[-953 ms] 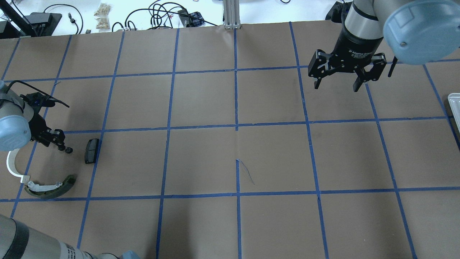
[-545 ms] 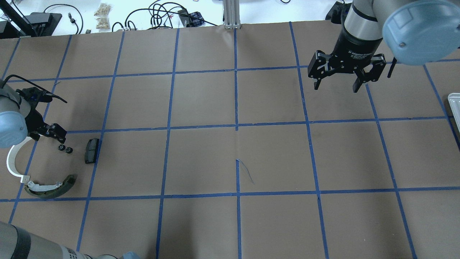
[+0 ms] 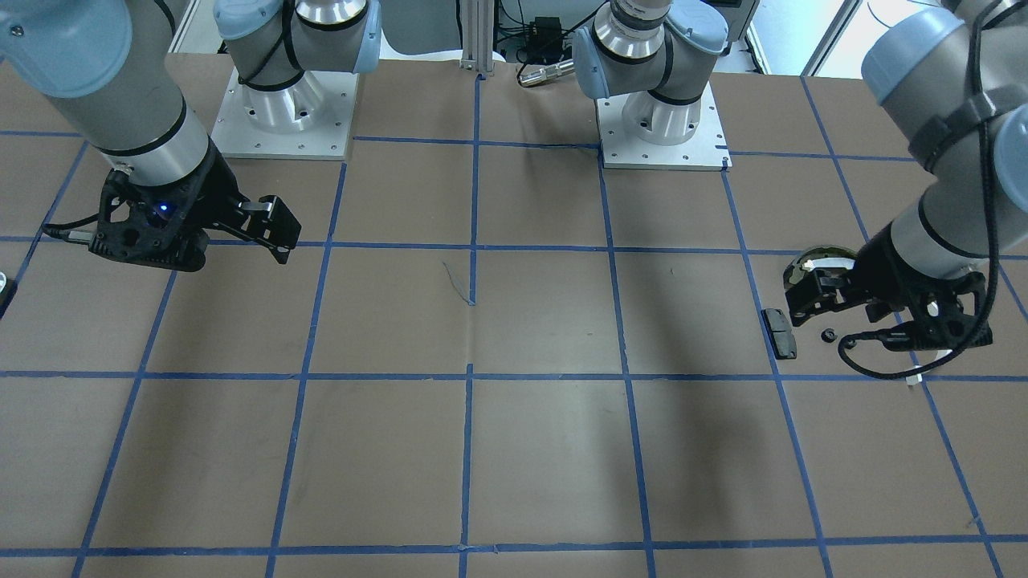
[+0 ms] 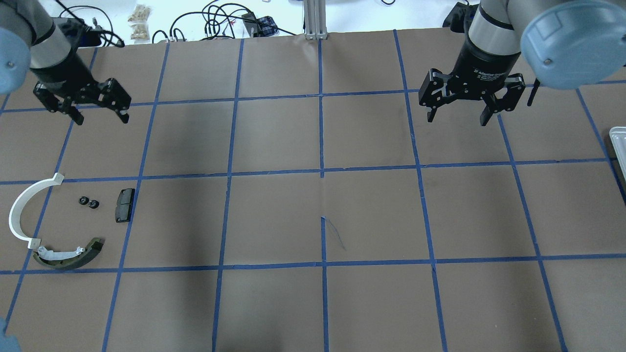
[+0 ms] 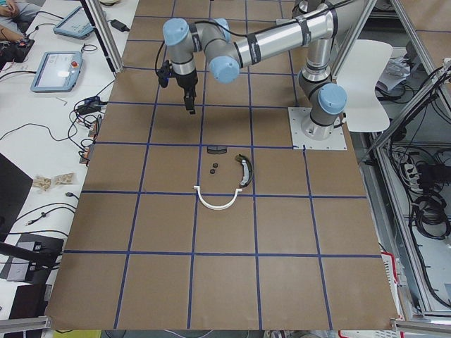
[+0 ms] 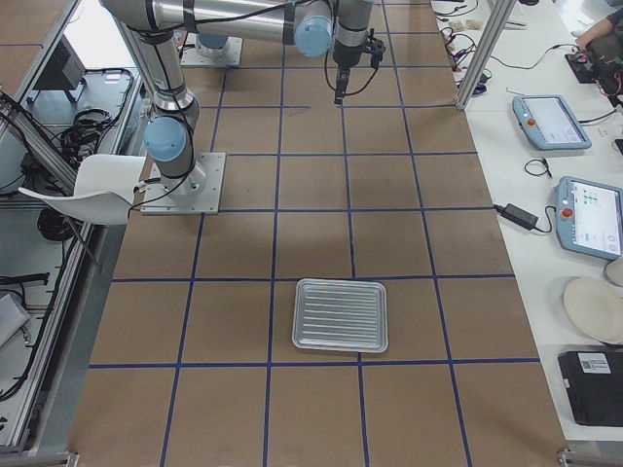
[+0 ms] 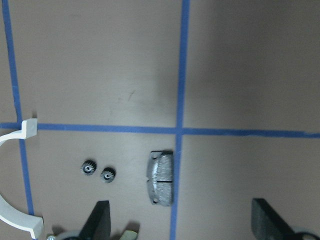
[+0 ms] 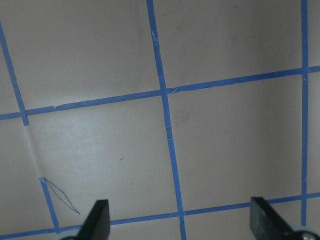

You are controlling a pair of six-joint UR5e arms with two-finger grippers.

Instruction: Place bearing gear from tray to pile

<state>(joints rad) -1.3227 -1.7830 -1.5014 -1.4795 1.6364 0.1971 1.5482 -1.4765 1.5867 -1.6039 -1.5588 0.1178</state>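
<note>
Two small black bearing gears point(image 4: 83, 200) point(image 4: 93, 204) lie side by side on the table, inside the pile. The pile holds a white half-ring point(image 4: 18, 215), a dark olive curved shoe point(image 4: 73, 255) and a flat black pad point(image 4: 124, 205). My left gripper point(image 4: 101, 117) is open and empty, raised well beyond the pile. Its wrist view shows the pad point(image 7: 161, 177) between the open fingers and the gears ahead of the left finger. My right gripper point(image 4: 457, 119) is open and empty over the far right of the table. The tray point(image 6: 341, 314) looks empty.
The tray's corner point(image 4: 618, 146) shows at the right edge of the overhead view. Brown paper with a blue tape grid covers the table. Cables and tablets lie beyond the far edge.
My left gripper was low beside the gears, left a second gear next to the first, then lifted and moved away to the far side. The right arm has barely moved.
</note>
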